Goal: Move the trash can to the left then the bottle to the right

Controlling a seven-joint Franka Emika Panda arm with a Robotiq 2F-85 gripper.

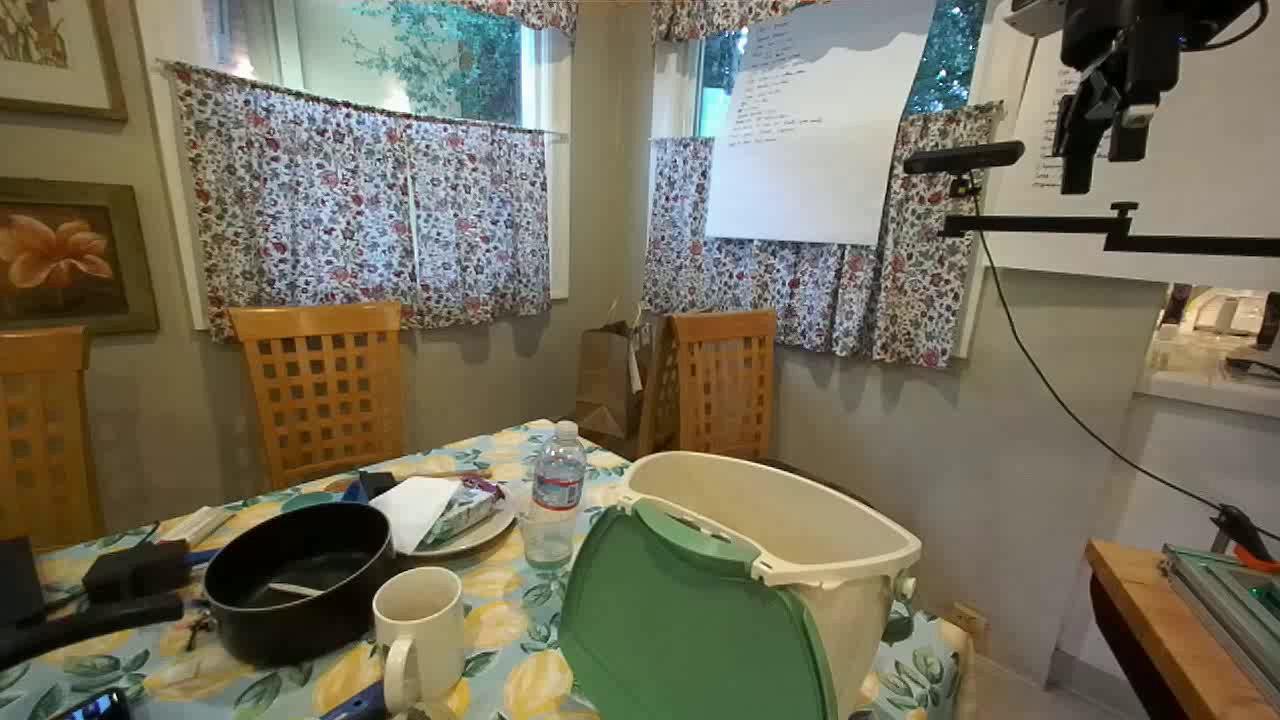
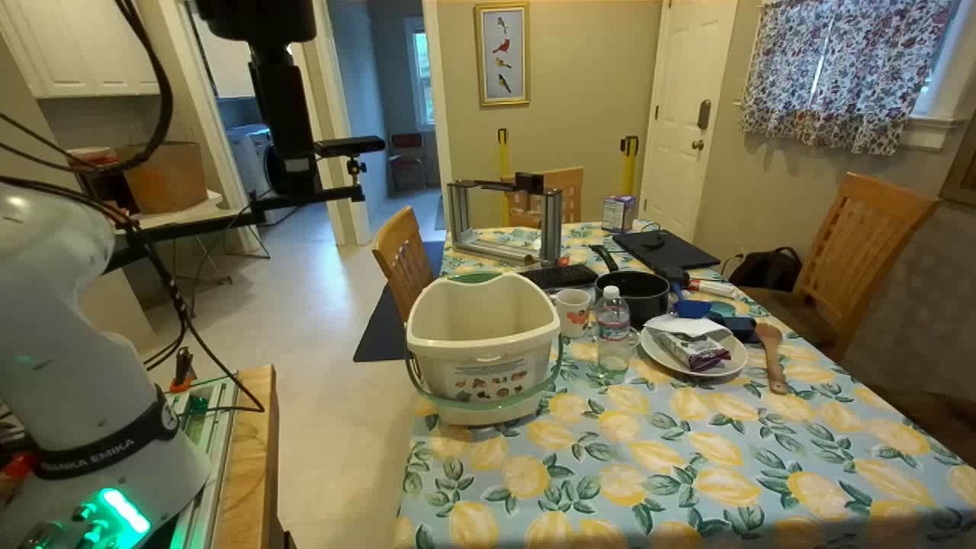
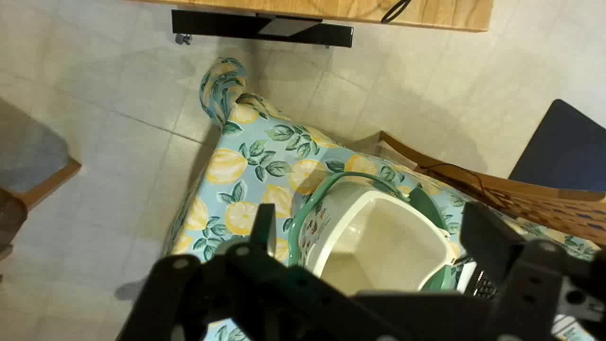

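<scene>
The trash can, cream-white with its green lid panel hanging open, stands upright on the table in both exterior views [image 1: 850,620] [image 2: 488,381]. Its open top shows below the jaws in the wrist view [image 3: 333,243]; a green handle hangs at its side. The bottle, clear with a pale cap, stands upright close beside the trash can in both exterior views [image 1: 557,490] [image 2: 612,335]. It does not show in the wrist view. My gripper [image 3: 371,213] is open and empty, high above and apart from the trash can; it also shows in both exterior views [image 1: 1103,165] [image 2: 293,179].
A white mug [image 2: 572,313], a black pan [image 2: 644,293] and a plate [image 2: 717,370] with a package stand near the bottle. A wooden spoon [image 2: 772,358] and a metal frame [image 2: 549,229] are on the table. Chairs line the table; a bench [image 2: 259,457] holds the arm.
</scene>
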